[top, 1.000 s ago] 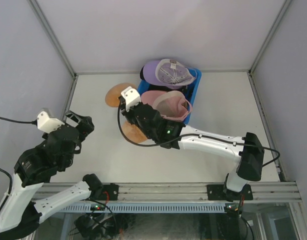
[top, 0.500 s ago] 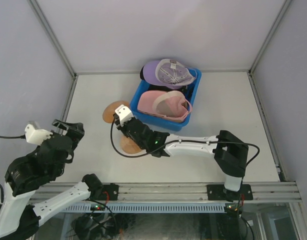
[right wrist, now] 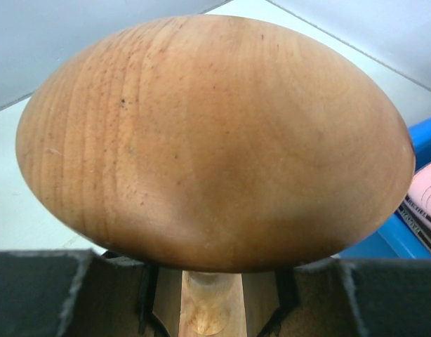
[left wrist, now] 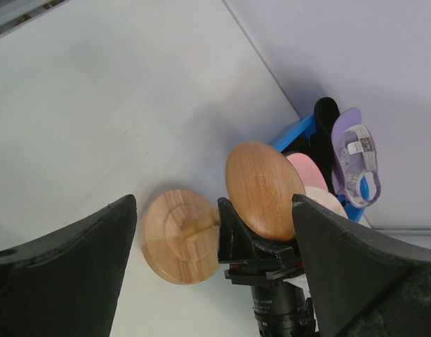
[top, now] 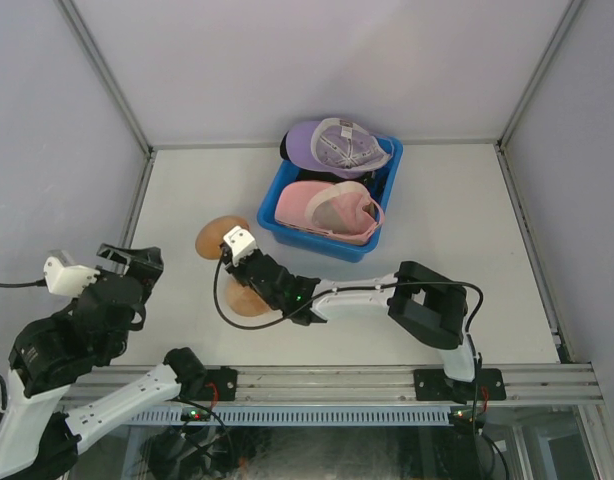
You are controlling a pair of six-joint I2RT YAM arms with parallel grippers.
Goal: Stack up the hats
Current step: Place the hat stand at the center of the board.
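Observation:
My right gripper is shut on the stem of a round wooden head-form stand. The stand's domed head fills the right wrist view, and its disc base sits low by the table. A lavender hat and a pink hat lie in the blue bin; a black hat peeks out behind. My left gripper hangs open at the left, apart from everything. In the left wrist view its fingers frame the stand.
The bin stands at the back centre, to the right of the stand. In the left wrist view the lavender hat shows beside the pink one. Grey walls close in the white table on three sides.
My right gripper has carried the wooden stand leftward and nearer, away from the bin. The left arm has drawn back to the left and nearer, still open.

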